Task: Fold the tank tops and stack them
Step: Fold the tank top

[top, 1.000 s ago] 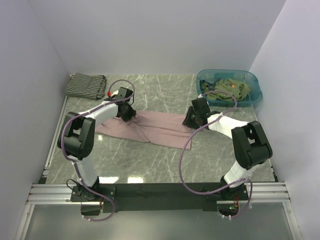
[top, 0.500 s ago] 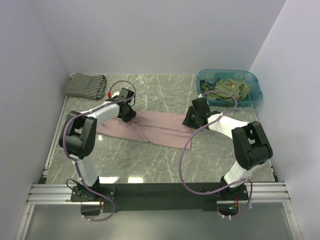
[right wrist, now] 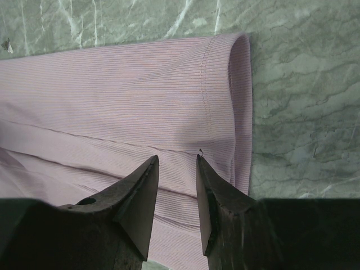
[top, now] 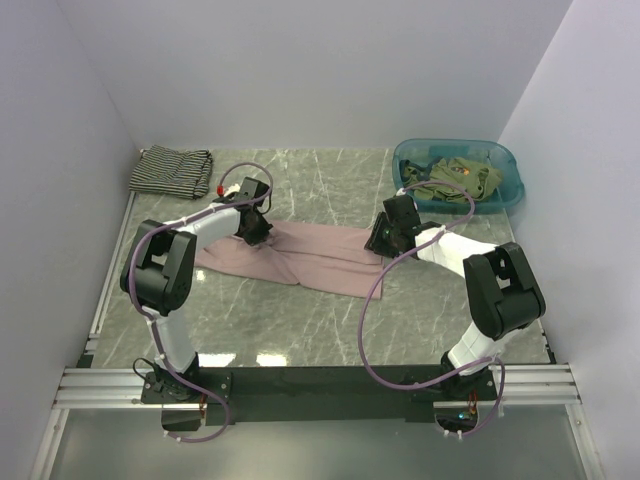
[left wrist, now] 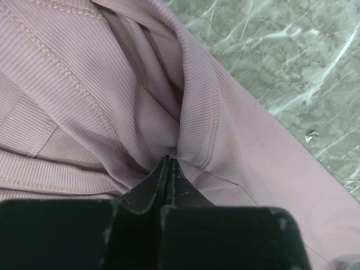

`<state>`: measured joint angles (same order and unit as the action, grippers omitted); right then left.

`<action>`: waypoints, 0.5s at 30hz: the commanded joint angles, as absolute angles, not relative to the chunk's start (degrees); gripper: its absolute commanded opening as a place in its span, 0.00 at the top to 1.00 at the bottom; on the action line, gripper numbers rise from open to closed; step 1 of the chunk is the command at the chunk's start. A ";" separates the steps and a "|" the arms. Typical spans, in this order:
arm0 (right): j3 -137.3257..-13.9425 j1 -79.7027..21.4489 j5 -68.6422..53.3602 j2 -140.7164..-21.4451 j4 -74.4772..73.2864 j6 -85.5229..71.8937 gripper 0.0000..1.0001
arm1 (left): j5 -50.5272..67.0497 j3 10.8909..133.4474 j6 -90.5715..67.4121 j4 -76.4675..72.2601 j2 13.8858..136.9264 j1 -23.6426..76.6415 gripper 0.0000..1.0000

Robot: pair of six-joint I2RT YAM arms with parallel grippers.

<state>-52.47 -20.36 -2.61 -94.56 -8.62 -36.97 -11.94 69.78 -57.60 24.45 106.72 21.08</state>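
On the marble table (top: 300, 320) lies the pink tank top (top: 320, 258): left gripper (left wrist: 170, 162) clamped on a fold at one end, right gripper (right wrist: 177, 169) parted over the opposite hem. Beyond, striped tank top (top: 172, 170) far left, olive tank tops (top: 462, 178) in the teal basin (top: 505, 198) right; pale walls (top: 320, 70).

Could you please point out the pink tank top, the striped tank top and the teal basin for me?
pink tank top (top: 310, 258): top view, middle of the cloth.
striped tank top (top: 172, 170): top view, centre of the bundle.
teal basin (top: 450, 143): top view, far rim.
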 commanded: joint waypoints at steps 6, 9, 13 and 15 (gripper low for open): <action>-52.38 -20.48 -1.67 -91.67 -8.17 -36.30 0.60 | -13.10 71.29 -55.20 22.68 102.23 20.48 0.99; -52.38 -20.48 -1.67 -91.67 -8.26 -36.21 0.60 | -13.54 69.01 -55.99 21.98 99.94 19.95 0.99; -52.47 -20.48 -1.67 -91.85 -8.17 -36.30 0.60 | -11.79 67.85 -55.64 20.39 99.31 18.99 0.99; -52.47 -20.48 -1.85 -92.02 -8.00 -36.21 0.60 | -11.25 68.99 -55.11 20.83 100.97 18.63 0.90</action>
